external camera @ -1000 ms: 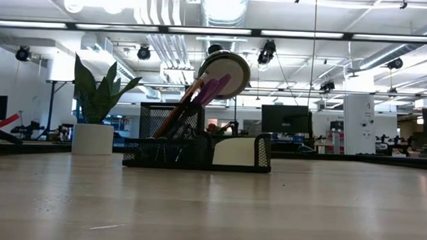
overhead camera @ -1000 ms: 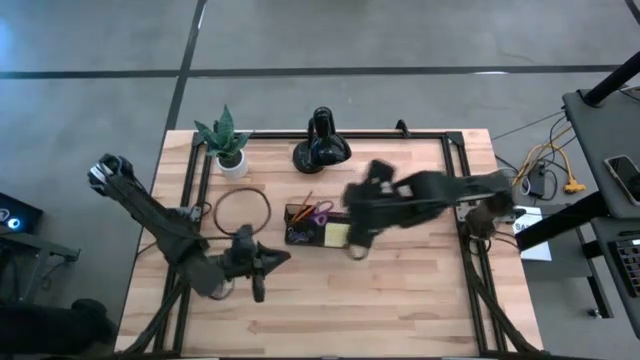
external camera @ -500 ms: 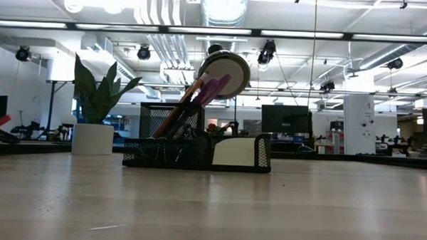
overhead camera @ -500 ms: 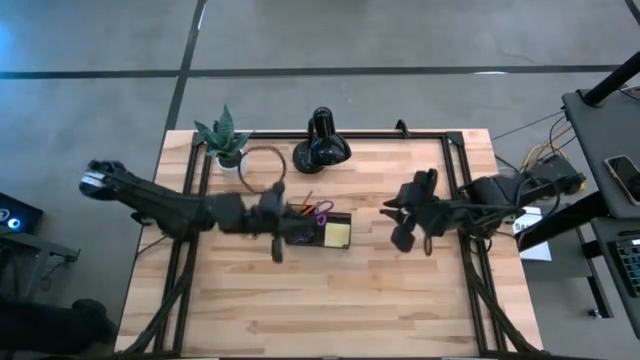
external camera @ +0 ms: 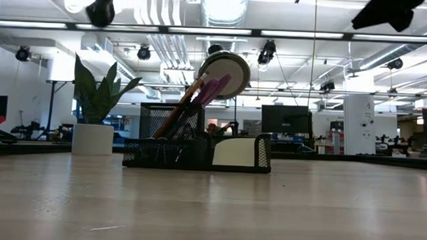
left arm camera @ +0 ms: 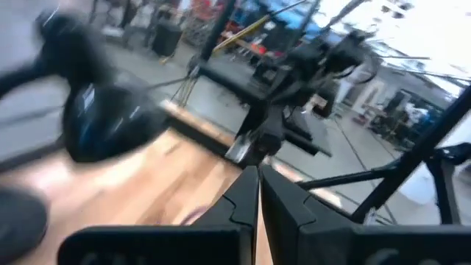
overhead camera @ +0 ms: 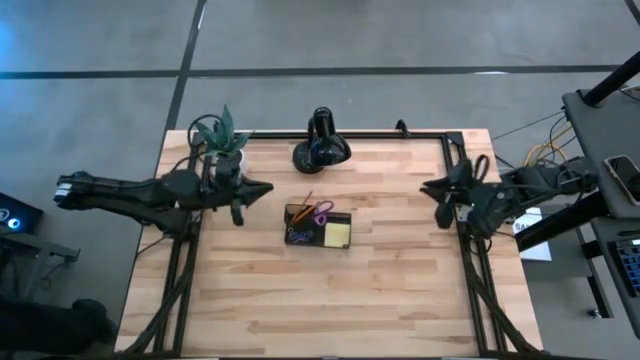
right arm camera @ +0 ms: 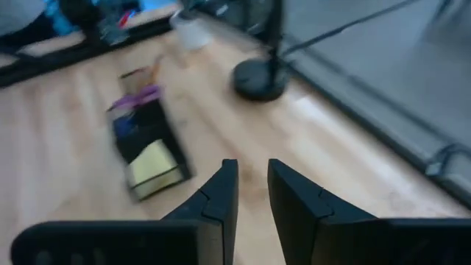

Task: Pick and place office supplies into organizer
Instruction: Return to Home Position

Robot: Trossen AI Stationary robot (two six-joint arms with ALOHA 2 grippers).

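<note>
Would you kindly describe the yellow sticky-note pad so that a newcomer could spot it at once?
Near the middle of the wooden table sits a small black organizer. The sticky-note pad lies in its end nearest the right arm. It is the only flat yellow square; its neighbours are slanting orange pencils and purple-handled scissors.

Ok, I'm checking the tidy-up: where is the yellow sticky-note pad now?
In the high view, the yellow sticky-note pad sits in the right end of the black organizer, mid-table, beside the purple-handled scissors.

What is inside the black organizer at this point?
The organizer holds a yellow sticky-note pad in one compartment, purple-handled scissors and an orange pencil leaning from the taller cup. Black pens cannot be made out against its dark mesh.
</note>
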